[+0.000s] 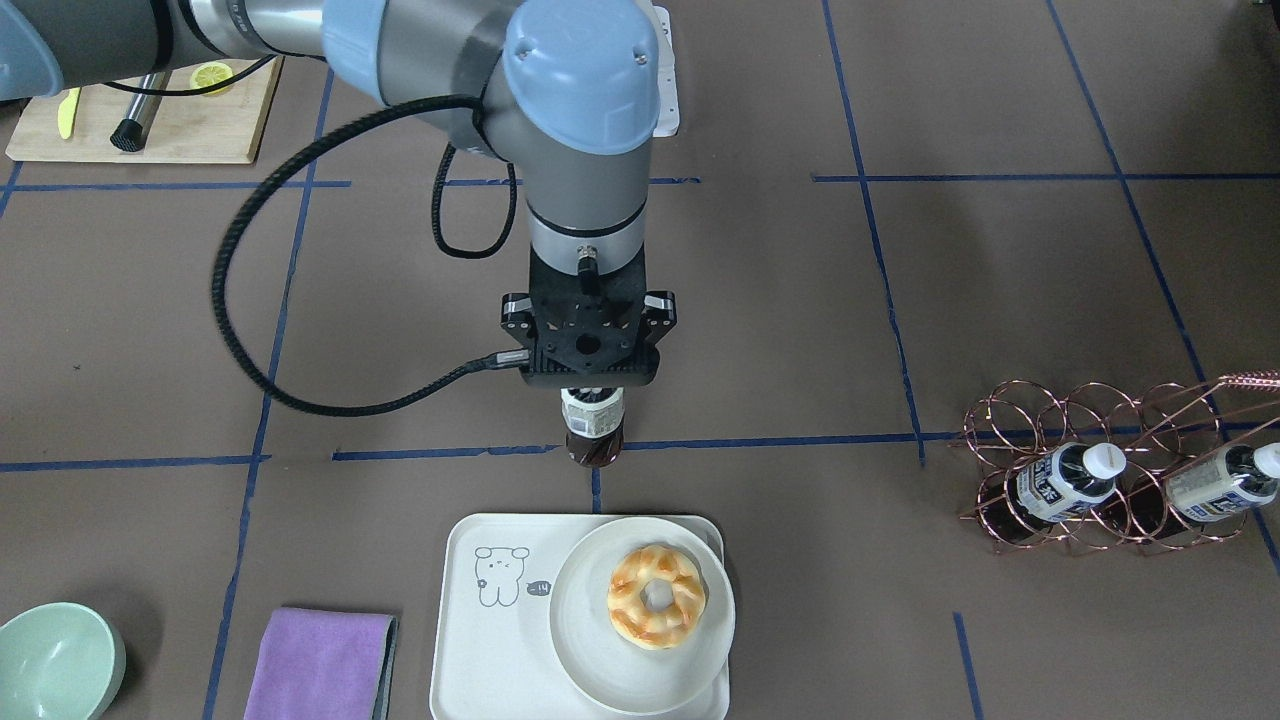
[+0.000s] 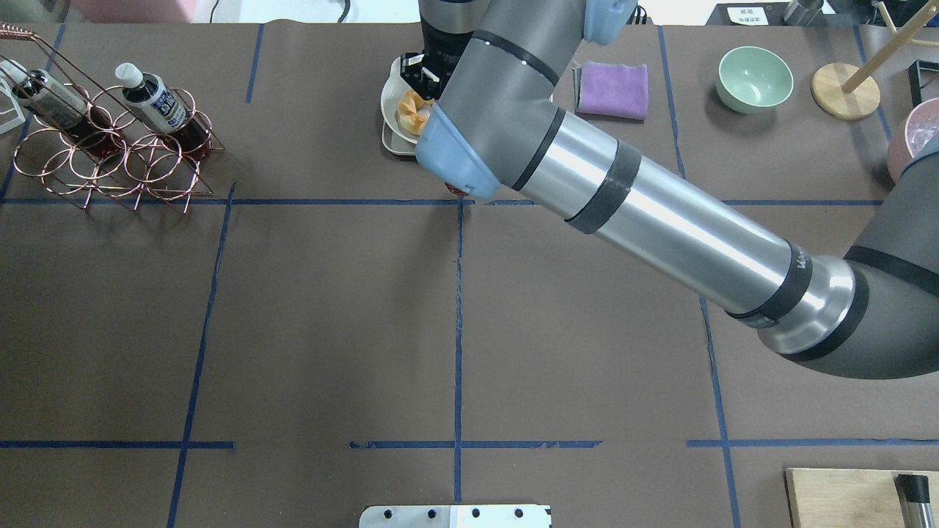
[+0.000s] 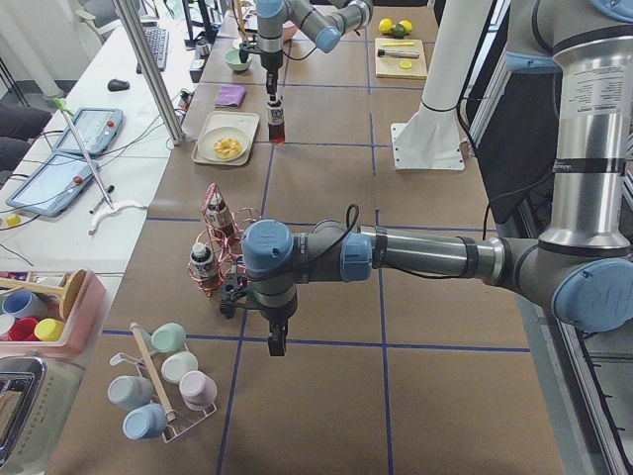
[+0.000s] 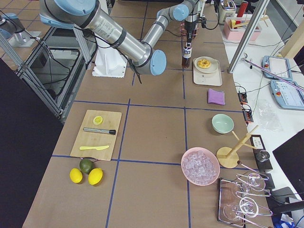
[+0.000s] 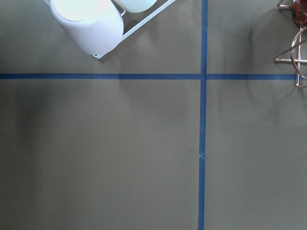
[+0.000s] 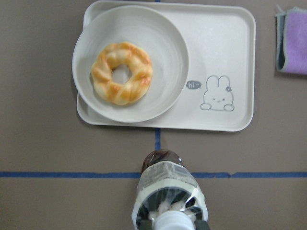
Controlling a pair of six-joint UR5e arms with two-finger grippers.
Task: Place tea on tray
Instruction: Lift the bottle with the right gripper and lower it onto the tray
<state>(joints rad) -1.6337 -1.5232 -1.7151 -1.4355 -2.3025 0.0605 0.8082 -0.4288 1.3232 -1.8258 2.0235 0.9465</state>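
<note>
Table (image 1: pixel 900 330): brown surface gridded in blue tape, carrying everything below.
Tray (image 1: pixel 480 660): cream, rectangular, rounded corners. It lies just ahead of my bottle, and the end with the little line-drawn animal (image 1: pixel 498 577) is bare, so I judge that is the room left for the tea.
Wire rack (image 1: pixel 1060 470): copper, well apart toward my left side, with two matching bottles (image 1: pixel 1065 483) standing in its rings.
Plate (image 1: pixel 590 650): round and white, filling the tray's other end and crowding its edge.
Doughnut (image 1: pixel 656 596): glazed, in the middle of the plate.
Tea (image 1: pixel 593 430): upright, cap up, over the tape line just short of the tray's edge and not yet on it. Its base clears the table. It lines up near the plate's rim, so I judge the carry needs a shift toward the bare end.
Right gripper (image 6: pixel 170 221): my fingers are clamped on the tea at the cap end, gripped from above so it can go straight down.
Left gripper (image 3: pixel 277 341): pointing down near the rack. It shows only from the side, so I cannot tell how wide it stands.
</note>
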